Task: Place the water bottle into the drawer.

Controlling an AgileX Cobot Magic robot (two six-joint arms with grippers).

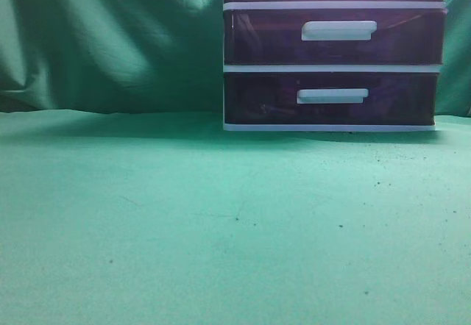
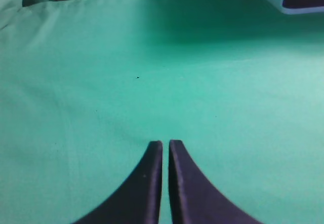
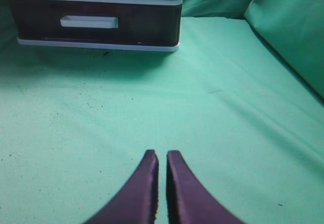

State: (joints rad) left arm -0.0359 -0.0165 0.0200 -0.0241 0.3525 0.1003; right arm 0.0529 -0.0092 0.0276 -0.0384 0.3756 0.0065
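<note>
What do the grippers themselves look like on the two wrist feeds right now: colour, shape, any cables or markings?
Both look alike. The left gripper and right gripper each show two dark, purplish-black jaws with a smooth matte look, broad at the base and curving inward to narrow, blunt tips. No cables, labels or markings are visible, and the arms behind them are out of frame in every view.

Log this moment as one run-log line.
left end effector: shut, empty | right end effector: shut, empty | white-framed dark purple plastic drawer cabinet: drawers closed | water bottle: not visible

Dim greenish light, soft grainy focus, shadow beneath cabinet (image 1: 333, 68), perhaps lit from above
</note>
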